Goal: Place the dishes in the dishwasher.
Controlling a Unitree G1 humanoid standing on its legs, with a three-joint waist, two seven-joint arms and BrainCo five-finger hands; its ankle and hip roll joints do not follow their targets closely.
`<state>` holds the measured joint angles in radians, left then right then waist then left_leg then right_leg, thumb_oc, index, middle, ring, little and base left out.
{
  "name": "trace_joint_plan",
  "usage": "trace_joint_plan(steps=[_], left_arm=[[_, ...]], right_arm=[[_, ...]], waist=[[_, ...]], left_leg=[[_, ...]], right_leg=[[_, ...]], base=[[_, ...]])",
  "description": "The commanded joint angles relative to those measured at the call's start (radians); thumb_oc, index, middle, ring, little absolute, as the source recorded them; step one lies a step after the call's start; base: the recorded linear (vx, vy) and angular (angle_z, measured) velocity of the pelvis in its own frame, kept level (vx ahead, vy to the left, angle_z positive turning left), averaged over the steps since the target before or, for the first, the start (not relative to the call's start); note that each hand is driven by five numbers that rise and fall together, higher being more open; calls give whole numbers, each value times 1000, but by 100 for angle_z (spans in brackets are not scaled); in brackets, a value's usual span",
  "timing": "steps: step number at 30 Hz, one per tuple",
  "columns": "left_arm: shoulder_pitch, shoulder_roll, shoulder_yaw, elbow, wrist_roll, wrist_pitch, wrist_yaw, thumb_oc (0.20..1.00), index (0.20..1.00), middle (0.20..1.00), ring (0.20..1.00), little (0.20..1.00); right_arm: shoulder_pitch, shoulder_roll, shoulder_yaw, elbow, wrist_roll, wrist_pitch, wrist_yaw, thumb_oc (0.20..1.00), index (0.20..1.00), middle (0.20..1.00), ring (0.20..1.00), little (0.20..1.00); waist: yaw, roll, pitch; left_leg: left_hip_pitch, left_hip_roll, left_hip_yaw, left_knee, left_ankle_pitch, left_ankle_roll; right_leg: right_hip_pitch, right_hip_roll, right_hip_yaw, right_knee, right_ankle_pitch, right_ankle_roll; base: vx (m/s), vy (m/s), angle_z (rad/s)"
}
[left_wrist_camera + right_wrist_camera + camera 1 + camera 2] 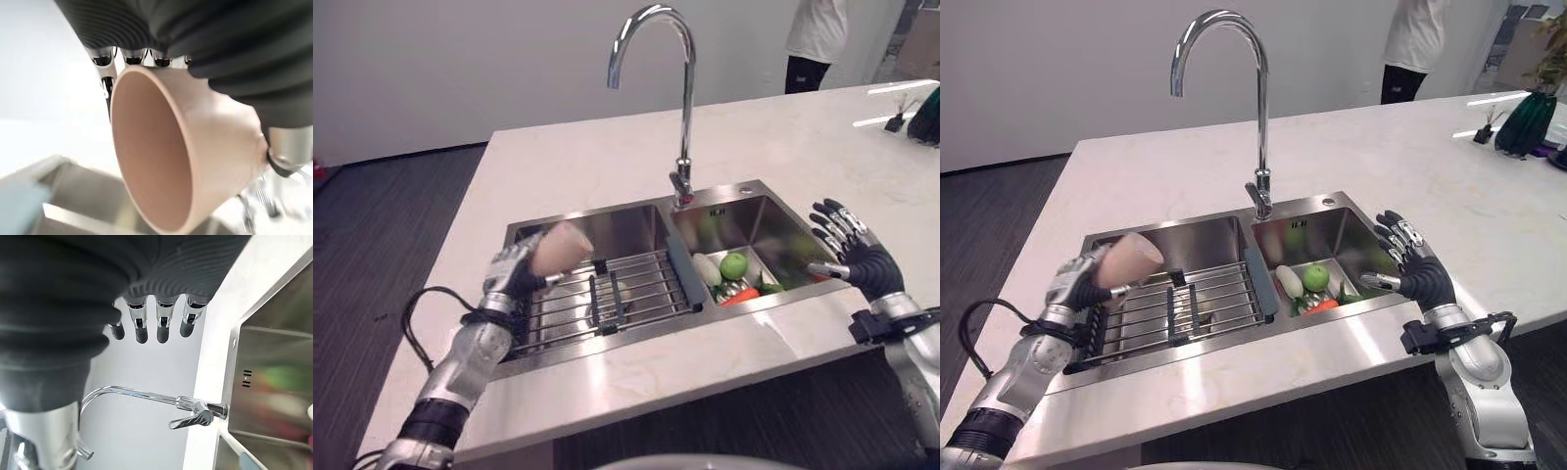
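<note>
While the left hand curls its fingers round a pale pink cup, it holds that cup tipped on its side above the left basin of the sink, the open mouth turned away from the palm, as the left wrist view shows. Just below the hand and the cup lies a wire rack set across that basin, with a dark clip near its middle. Beyond the cup, past the fingertips, rises the curved tap at the back rim between the two basins. The right hand hangs over the right edge of the sink with its fingers spread and straight, holding nothing. To the inner side of that hand, down in the right basin, sit a green apple, a white vegetable and something orange. Far behind the tap, across the counter, stands a person.
</note>
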<state>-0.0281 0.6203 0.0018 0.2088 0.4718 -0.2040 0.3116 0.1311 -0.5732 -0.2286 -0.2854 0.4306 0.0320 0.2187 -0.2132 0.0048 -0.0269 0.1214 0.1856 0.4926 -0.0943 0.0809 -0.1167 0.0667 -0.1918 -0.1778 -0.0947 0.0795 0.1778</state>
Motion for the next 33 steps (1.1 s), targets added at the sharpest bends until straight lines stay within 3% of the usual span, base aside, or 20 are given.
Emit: trace_joint_plan(steps=[1,5,8,10,12,15,19,22,23,25,26,28,30,31,33], left_arm=[[-111,57,78,-45,-142,-69,75,200,200,200,200,200],[-63,59,152,-158,-223,-77,67,200,200,200,200,200],[-40,40,203,-218,-377,-115,52,200,200,200,200,200],[-36,-39,232,-299,-753,-119,-139,200,200,200,200,200],[-19,-142,228,-401,-941,-117,-266,200,200,200,200,200],[6,-208,208,-503,-1074,-111,-313,200,200,200,200,200],[39,-233,203,-601,-1151,-117,-339,200,200,200,200,200],[45,-235,204,-624,-1181,-155,-374,200,200,200,200,200],[42,-236,203,-622,-1190,-167,-379,200,200,200,200,200],[41,-232,211,-616,-1213,-192,-384,200,200,200,200,200],[35,-229,218,-615,-1230,-189,-385,200,200,200,200,200],[14,-234,215,-617,-1257,-171,-393,200,200,200,200,200],[-9,-246,211,-614,-1312,-150,-410,200,200,200,200,200],[-19,-255,199,-604,-1326,-151,-422,200,200,200,200,200],[-35,-260,185,-601,-1340,-147,-433,200,200,200,200,200]], right_arm=[[-90,-18,-70,-65,-12,-60,-35,1000,1000,1000,1000,1000],[-94,-8,-69,-78,-19,-46,-55,1000,1000,1000,1000,1000],[-95,7,-63,-86,-26,-44,-71,1000,1000,1000,1000,1000],[-98,32,-54,-94,-43,-41,-75,1000,1000,1000,1000,1000],[-112,61,-37,-105,-76,-44,-76,1000,1000,1000,1000,1000],[-131,51,-27,-132,-64,-66,-86,1000,1000,1000,1000,1000],[-152,18,-17,-183,-43,-81,-105,1000,1000,1000,1000,1000],[-158,-6,-14,-191,-54,-95,-140,1000,1000,1000,1000,1000],[-160,-14,-15,-183,-51,-106,-150,1000,1000,1000,1000,1000],[-163,-38,-31,-167,-21,-136,-171,1000,1000,1000,1000,1000],[-154,-47,-54,-157,-4,-161,-174,1000,1000,1000,1000,1000],[-150,-45,-79,-143,-7,-178,-182,1000,1000,1000,1000,1000],[-170,-32,-80,-119,-38,-181,-188,1000,1000,1000,1000,1000],[-176,-30,-75,-117,-44,-173,-200,1000,1000,1000,1000,1000],[-174,-35,-81,-124,-37,-160,-222,1000,1000,1000,1000,1000]], waist=[[18,4,23],[45,4,27],[62,2,29],[78,-1,34],[94,-5,37],[121,-8,47],[188,-5,88],[204,7,112],[202,6,114],[187,-7,114],[171,-16,112],[158,-35,108],[146,-31,103],[136,-12,94],[120,1,86]], left_leg=[[60,25,-68,7,-85,-4],[47,29,-98,7,-79,-11],[38,30,-117,7,-75,-13],[36,31,-127,7,-73,-13],[33,35,-134,7,-68,-15],[29,42,-150,7,-51,-25],[-42,84,-221,55,53,-76],[-91,136,-206,17,149,-99],[-96,130,-200,21,141,-94],[-66,89,-134,80,67,-68],[-63,76,-89,212,45,-59],[-51,74,-74,411,6,-57],[-6,83,-63,516,-24,-64],[54,83,-66,486,-44,-85],[132,70,-30,330,-88,-75]], right_leg=[[28,2,-12,7,-36,19],[33,0,-36,7,-42,15],[37,0,-56,7,-46,12],[44,2,-70,7,-52,7],[44,9,-79,7,-53,-2],[48,27,-89,7,-56,-17],[70,60,-115,7,-77,-46],[79,79,-163,7,-89,-58],[75,80,-175,7,-89,-61],[65,64,-206,7,-87,-66],[49,58,-220,7,-73,-79],[27,46,-254,7,-53,-99],[10,50,-319,7,-36,-114],[-1,63,-339,14,-36,-109],[-40,45,-391,25,8,-88]], base=[[-22,-30,8],[-16,-38,22],[-14,-50,20],[-11,-93,15],[-31,-155,25],[-51,-225,28],[-92,-226,24],[-246,-90,48],[-328,-68,84],[-365,-30,100],[-414,-21,78],[-365,5,58],[-341,207,113],[-333,454,118],[-272,533,163]])
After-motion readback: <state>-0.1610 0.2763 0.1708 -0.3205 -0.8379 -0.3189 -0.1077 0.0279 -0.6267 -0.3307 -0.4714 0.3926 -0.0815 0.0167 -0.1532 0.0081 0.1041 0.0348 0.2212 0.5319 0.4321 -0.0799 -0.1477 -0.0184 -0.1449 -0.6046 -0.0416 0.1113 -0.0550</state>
